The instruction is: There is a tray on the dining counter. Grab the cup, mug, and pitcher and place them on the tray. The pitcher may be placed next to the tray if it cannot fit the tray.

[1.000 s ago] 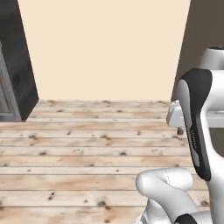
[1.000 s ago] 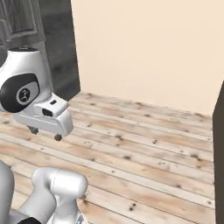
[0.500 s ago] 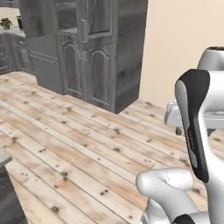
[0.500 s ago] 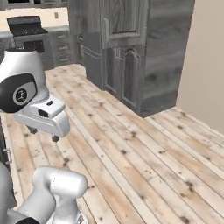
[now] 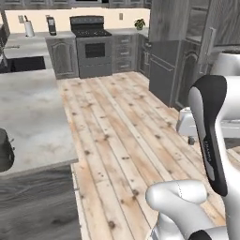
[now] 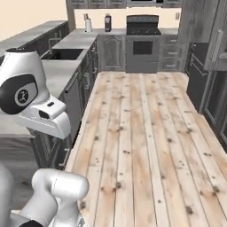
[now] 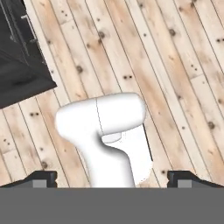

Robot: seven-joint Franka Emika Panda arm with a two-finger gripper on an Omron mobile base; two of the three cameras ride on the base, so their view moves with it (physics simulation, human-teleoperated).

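Note:
The dining counter (image 5: pixel 35 117), with a pale grey stone top and a dark wood-grain front, fills the left of the left base view. A dark round object (image 5: pixel 3 151) sits on it at the frame's left edge, cut off and too little shown to name. The tray, cup, mug and pitcher are out of view. My gripper (image 7: pixel 112 178) points down over the plank floor, open and holding nothing, its two dark fingertips (image 7: pixel 43 176) far apart. The white hand (image 5: pixel 187 123) hangs beside the arm, and in the right base view the hand (image 6: pixel 48 119) is at the left.
A grey stove (image 5: pixel 93 44) stands against the far wall, the same stove (image 6: pixel 142 42) in both base views. Tall dark cabinets (image 5: pixel 187 51) line the right. A counter with a sink (image 6: pixel 66 54) runs along the left. Wooden floor (image 6: pixel 142 133) lies open between them. A dark cabinet corner (image 7: pixel 19 57) is near the hand.
The whole picture has swept sideways as the base turned: from a beige wall, past tall cabinets, to the kitchen with stove and counter. The arm's pose is unchanged and the gripper stays open.

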